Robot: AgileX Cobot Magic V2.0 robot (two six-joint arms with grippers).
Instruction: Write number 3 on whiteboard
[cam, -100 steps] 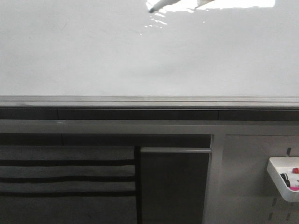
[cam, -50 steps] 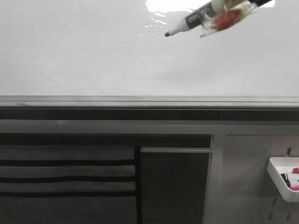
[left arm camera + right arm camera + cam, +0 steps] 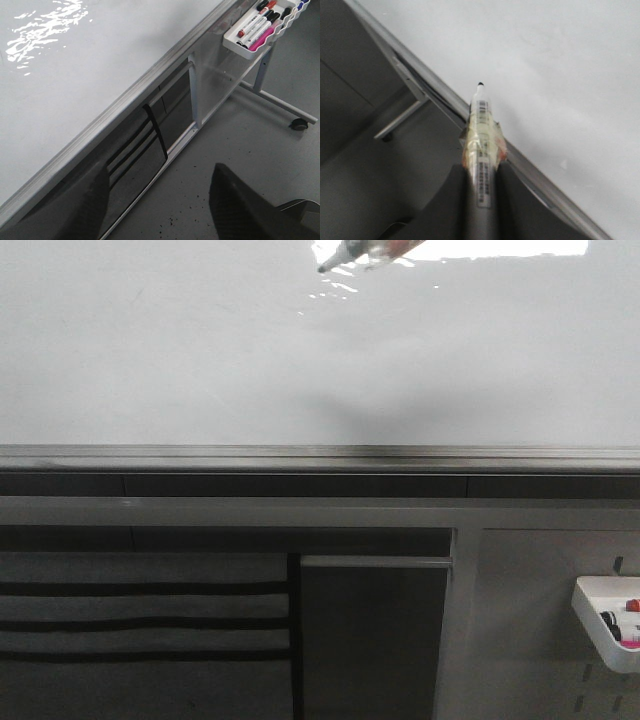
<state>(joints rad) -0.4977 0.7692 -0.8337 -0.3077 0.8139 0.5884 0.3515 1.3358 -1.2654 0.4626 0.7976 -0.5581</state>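
Note:
The whiteboard [image 3: 200, 350] fills the upper front view, glossy white with glare at the top and a grey edge rail [image 3: 320, 455]. No drawn 3 shows on it. My right gripper [image 3: 481, 172] is shut on a marker [image 3: 481, 130] wrapped in clear tape, its dark tip pointing out over the board's rail. In the front view only the marker's tip end [image 3: 345, 252] shows at the top edge, above the board. My left gripper [image 3: 157, 200] is open and empty, off the whiteboard's [image 3: 75, 75] edge, above the floor.
A small white tray [image 3: 605, 625] with markers hangs at the lower right of the stand; it also shows in the left wrist view [image 3: 260, 27]. The stand's frame legs [image 3: 195, 100] and a caster wheel [image 3: 299, 124] stand on the grey floor.
The marker dipped into the front view with the taped section showing half a second ago, and has now risen back up and left, with only its tip end at the top edge.

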